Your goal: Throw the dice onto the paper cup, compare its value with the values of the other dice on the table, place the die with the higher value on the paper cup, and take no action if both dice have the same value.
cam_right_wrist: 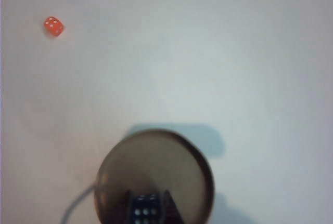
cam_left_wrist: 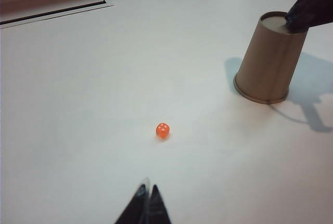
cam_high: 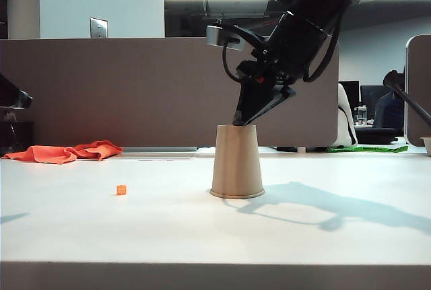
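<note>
The paper cup point(cam_high: 237, 162) stands upside down on the white table point(cam_high: 337, 236), its wide mouth down. My right gripper point(cam_right_wrist: 146, 209) hangs just over the cup's upturned base point(cam_right_wrist: 156, 167), shut on the dark blue die point(cam_right_wrist: 145, 206), whose pale pips face the camera. The exterior view shows the right gripper point(cam_high: 244, 122) tilted down onto the cup's top. The orange die point(cam_high: 121, 190) lies on the table well left of the cup. My left gripper point(cam_left_wrist: 147, 192) is shut and empty, raised well above the table to the left of the orange die point(cam_left_wrist: 163, 130), with the cup point(cam_left_wrist: 268, 60) farther off.
An orange-red cloth point(cam_high: 64, 152) lies at the back left of the table. A grey partition point(cam_high: 135, 88) runs behind the table. The right arm's shadow point(cam_high: 330, 206) falls to the right of the cup.
</note>
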Action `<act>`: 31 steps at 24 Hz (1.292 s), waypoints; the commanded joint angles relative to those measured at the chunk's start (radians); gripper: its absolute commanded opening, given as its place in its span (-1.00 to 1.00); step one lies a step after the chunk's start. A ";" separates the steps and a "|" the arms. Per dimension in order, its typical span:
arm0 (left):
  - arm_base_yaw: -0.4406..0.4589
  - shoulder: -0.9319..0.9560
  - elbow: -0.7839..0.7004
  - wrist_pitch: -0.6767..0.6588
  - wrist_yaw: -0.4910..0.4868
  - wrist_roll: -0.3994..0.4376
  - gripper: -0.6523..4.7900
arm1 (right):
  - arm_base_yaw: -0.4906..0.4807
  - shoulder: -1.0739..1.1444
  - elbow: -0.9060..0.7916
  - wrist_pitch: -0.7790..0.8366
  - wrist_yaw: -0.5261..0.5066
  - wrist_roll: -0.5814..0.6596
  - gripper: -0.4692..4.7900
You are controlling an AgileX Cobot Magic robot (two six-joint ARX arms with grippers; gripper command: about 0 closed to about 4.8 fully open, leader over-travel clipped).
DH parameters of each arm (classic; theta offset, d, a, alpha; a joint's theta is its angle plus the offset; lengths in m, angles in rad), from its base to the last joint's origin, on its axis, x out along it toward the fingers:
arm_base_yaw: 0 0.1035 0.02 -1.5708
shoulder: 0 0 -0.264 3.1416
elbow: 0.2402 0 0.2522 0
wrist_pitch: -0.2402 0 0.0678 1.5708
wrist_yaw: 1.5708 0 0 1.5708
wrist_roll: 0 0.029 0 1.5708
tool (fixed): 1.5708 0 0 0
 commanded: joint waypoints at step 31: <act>0.000 -0.002 0.005 0.016 0.008 0.002 -0.78 | -0.166 -0.002 0.003 -0.024 0.166 0.367 -0.62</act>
